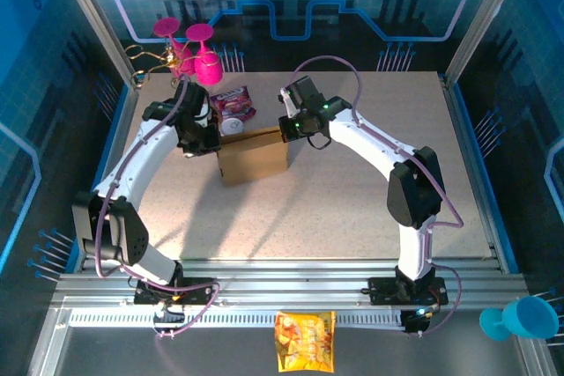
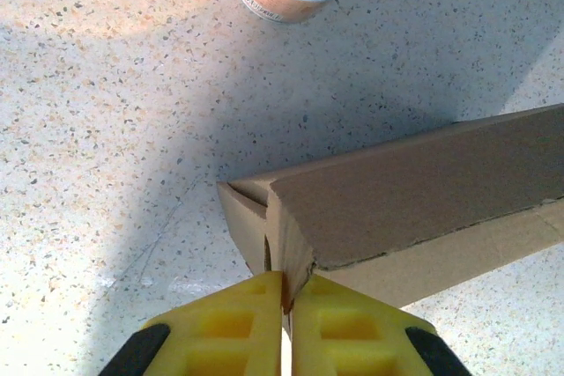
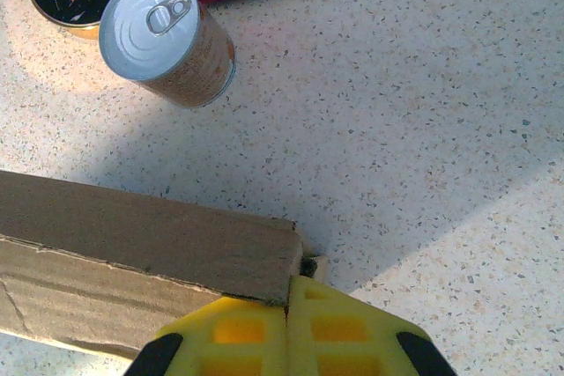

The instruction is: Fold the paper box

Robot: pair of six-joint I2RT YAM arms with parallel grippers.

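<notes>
Brown cardboard mid-table: the paper box [image 1: 254, 154] is held up over the speckled tabletop [image 1: 370, 217], stretched across between the two arms; at its left end we have the left gripper [image 2: 284, 283], jaws squeezed almost together, a thin edge of card at the box's corner nipped between them; at the right end the right gripper [image 3: 286, 304] is clamped tight too, jaws meeting on the corner edge of the end wall; the box's long top panel looks folded over; just beyond it stands a tin can [image 3: 167, 37], with a purple packet [image 1: 233, 101] behind that.
</notes>
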